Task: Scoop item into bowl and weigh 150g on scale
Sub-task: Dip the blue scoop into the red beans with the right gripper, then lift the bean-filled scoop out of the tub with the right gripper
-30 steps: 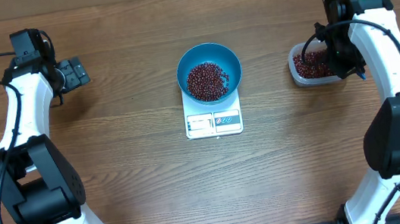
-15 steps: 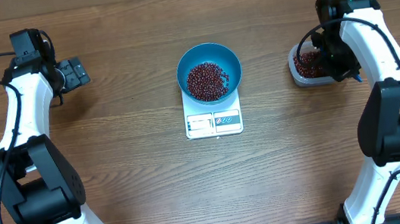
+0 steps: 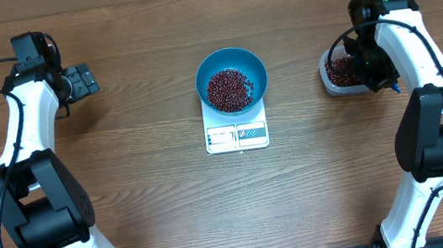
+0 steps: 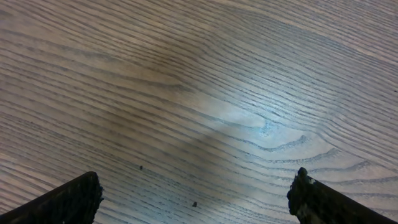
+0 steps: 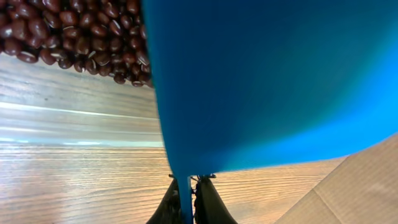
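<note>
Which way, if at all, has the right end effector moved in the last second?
Yes. In the overhead view the right end effector has moved down slightly over the clear tub, which has stayed in place.

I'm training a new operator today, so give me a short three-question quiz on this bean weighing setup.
1. True or false: the bowl sits on the scale.
2. What does the right gripper hold? A) a blue scoop B) a spoon C) nothing
3. Fill in the blank: the left gripper, over the bare table, has its jaws ____.

Key: 1 true. 2 A. 3 open.
</note>
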Tool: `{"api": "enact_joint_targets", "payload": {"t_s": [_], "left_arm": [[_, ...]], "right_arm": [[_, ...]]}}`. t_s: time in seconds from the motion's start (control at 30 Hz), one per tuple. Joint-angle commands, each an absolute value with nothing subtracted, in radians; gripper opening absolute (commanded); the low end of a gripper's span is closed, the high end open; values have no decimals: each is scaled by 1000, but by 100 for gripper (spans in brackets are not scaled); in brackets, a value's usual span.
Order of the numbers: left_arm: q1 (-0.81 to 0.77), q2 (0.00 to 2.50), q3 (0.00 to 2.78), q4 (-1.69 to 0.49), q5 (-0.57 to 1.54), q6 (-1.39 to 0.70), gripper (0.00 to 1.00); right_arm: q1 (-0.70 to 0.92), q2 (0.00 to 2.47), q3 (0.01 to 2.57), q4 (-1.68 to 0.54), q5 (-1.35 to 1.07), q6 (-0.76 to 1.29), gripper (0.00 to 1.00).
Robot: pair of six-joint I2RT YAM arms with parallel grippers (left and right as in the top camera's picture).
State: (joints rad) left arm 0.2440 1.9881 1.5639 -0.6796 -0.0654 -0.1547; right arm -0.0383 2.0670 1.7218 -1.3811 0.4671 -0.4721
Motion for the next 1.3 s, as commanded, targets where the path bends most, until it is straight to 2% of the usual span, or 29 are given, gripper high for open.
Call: {"api": "enact_joint_targets", "payload": {"t_s": [0.0,0.43,0.83,1.1,1.27], "left_arm": [[241,1988,1573,-676,-78,-150,100],[241,1988,1573,-676,-78,-150,100],[241,1988,1573,-676,-78,-150,100],[241,1988,1573,-676,-78,-150,100],[241,1988,1573,-677,-78,-150,100]], "right_arm": [[-39,2084,1720,-1354,470,-439,4],[-6,2090,1718,-1347,444,-447,4],[63,2090,1617,-1315,435,-484,4],[78,2090,1617,-1302,249,-497,4],[78,2090,1617,-1287,103,-415,3]]}}
